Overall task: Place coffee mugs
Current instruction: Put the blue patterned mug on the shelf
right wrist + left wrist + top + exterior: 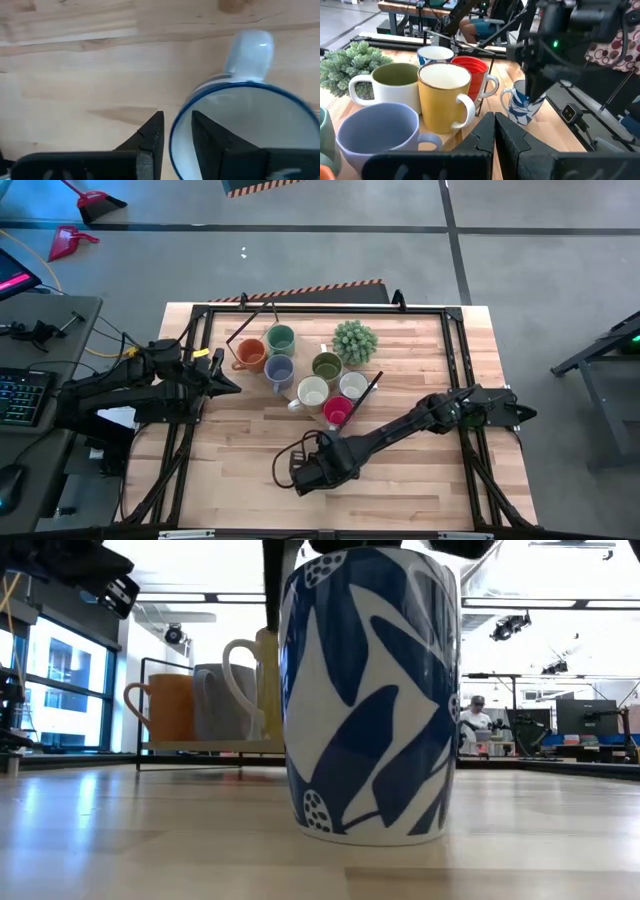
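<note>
A white mug with a blue leaf pattern [370, 690] stands upright on the wood near the table's near edge. My right gripper [176, 125] is over it, part open astride its rim, and in the high view the arm [312, 468] hides the mug. Its handle [248, 50] points away from the fingers. The other mugs stand grouped at the table's middle: orange [249, 355], grey-green [280, 338], blue-grey [278, 370], olive-lined [327, 365], two white [312, 392], red-pink [337, 412]. My left gripper [495, 132] is shut and hangs to the left of the orange mug, touching nothing. My right gripper straddles the blue-leaf mug's wall at the rim [172, 137], about a quarter turn round from the handle. One finger [152, 137] is outside and the other finger [212, 142] is inside the cup. The fingers come from above, pointing down. The mug stands upright with its base [370, 835] on the table.
A spiky green potted plant [355, 340] stands behind the mug group. A thin black wire frame [140, 710] edges the group. Black rails run along the table's sides [455, 340]. Bare wood lies left and right of the blue-leaf mug [420, 480].
</note>
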Controlling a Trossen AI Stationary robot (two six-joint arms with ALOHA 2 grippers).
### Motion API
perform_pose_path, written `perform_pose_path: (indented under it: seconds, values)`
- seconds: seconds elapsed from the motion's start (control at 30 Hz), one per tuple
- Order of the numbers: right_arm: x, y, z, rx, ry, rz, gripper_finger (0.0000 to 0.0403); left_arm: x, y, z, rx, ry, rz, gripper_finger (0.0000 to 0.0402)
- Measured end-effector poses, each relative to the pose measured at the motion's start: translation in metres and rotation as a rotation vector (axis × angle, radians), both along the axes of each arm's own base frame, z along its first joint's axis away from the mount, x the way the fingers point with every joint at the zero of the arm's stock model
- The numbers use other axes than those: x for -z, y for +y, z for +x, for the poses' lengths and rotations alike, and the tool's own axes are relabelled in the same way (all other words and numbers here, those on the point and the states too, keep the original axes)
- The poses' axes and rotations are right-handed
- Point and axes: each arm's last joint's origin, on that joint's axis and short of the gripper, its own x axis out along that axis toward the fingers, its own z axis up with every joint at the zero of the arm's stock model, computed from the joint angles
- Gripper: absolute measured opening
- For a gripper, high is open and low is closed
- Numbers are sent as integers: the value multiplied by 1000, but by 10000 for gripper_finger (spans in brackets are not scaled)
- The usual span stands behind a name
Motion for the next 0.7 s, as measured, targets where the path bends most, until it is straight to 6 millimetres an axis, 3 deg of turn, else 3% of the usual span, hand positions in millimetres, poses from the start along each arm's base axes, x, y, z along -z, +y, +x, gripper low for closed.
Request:
perform_pose_path:
  seconds: [0.23,0.53,0.7]
  values:
    - [-19,7,-10,-58,-30,14,76,0,0,0,0,5,-1,0]
    - [-60,19,-32,-366,-100,38,76,0,0,0,0,4,-1,0]
    - [-69,18,-35,-534,-126,-13,76,0,0,0,0,-1,0,0]
